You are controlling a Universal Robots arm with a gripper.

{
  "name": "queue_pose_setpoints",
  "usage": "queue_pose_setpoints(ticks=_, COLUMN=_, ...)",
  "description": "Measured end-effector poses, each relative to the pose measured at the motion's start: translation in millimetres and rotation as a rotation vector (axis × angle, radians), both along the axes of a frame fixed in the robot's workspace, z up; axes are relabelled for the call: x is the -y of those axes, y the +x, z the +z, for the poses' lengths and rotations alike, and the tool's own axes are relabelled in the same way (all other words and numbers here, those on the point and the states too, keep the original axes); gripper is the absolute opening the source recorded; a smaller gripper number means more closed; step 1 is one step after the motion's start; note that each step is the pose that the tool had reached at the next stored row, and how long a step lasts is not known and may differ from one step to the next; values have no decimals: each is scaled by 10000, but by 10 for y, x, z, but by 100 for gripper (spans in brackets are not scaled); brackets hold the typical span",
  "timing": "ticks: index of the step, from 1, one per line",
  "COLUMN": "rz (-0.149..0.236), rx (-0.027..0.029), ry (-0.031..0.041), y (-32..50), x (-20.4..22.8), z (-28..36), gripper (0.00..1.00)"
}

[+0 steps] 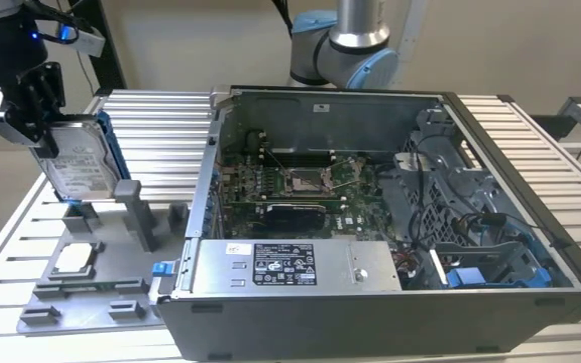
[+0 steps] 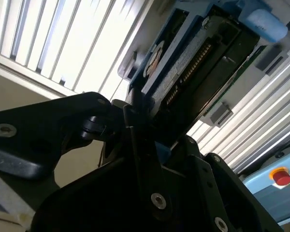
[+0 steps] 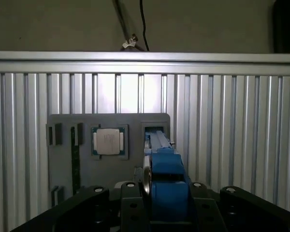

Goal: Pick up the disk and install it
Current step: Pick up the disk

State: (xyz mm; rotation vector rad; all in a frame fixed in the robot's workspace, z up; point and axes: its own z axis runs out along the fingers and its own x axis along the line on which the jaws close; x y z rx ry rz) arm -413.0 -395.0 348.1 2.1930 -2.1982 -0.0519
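Observation:
The disk (image 1: 81, 165), a silver-grey drive with a white label in a blue bracket, hangs upright above the grey fixture plate (image 1: 99, 265) at the exterior view's left. My gripper (image 1: 36, 125) is shut on its upper end, and its lower edge sits at about the height of the plate's upright slot posts. In the first wrist view the disk (image 3: 166, 181) shows edge-on between my gripper's (image 3: 160, 193) black fingers, with the plate's vacant slot (image 3: 155, 129) beyond it. The second wrist view shows the disk (image 2: 193, 58) clamped in my gripper (image 2: 135, 121).
An open computer case (image 1: 532, 204) lies on the slatted aluminium table (image 1: 160, 128), with its motherboard (image 1: 301, 181), a silver box with a white label (image 1: 290, 265) and blue drive-bay parts (image 1: 492, 274) exposed. A small square chip (image 3: 108, 141) sits in the fixture plate.

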Motion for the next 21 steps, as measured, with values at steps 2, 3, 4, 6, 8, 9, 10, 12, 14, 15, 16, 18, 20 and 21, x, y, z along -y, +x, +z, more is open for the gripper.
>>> queue_pose_setpoints(ticks=2, rz=1, rx=0, ry=1, y=0, x=0, z=90, gripper=0)
queue_pose_setpoints(ticks=3, rz=0, rx=-1, ry=1, y=0, x=0, z=135, gripper=0)
queue_pose_setpoints(ticks=4, rz=0, rx=1, ry=2, y=0, x=0, z=181, gripper=0)
queue_pose_setpoints(ticks=6, rz=0, rx=-1, ry=1, y=0, x=0, z=271, gripper=0)
queue_pose_setpoints(ticks=8, rz=0, rx=1, ry=2, y=0, x=0, z=361, gripper=0)
queue_pose_setpoints(ticks=9, rz=0, rx=-1, ry=1, y=0, x=0, z=410, gripper=0)
queue_pose_setpoints(ticks=10, rz=1, rx=1, ry=2, y=1, x=1, z=455, gripper=0)
queue_pose_setpoints(ticks=12, rz=1, rx=0, ry=1, y=0, x=0, z=545, gripper=0)
queue_pose_setpoints(ticks=14, rz=1, rx=-1, ry=1, y=0, x=0, z=638, gripper=0)
queue_pose_setpoints(ticks=15, rz=1, rx=1, ry=2, y=0, x=0, z=682, gripper=0)
queue_pose_setpoints(ticks=16, rz=0, rx=0, ry=1, y=0, x=0, z=728, gripper=0)
queue_pose_setpoints(ticks=18, rz=0, rx=1, ry=2, y=0, x=0, z=817, gripper=0)
queue_pose_setpoints(ticks=20, rz=0, rx=0, ry=1, y=0, x=0, z=911, gripper=0)
queue_pose_setpoints(ticks=21, rz=0, rx=1, ry=2, y=0, x=0, z=956, gripper=0)
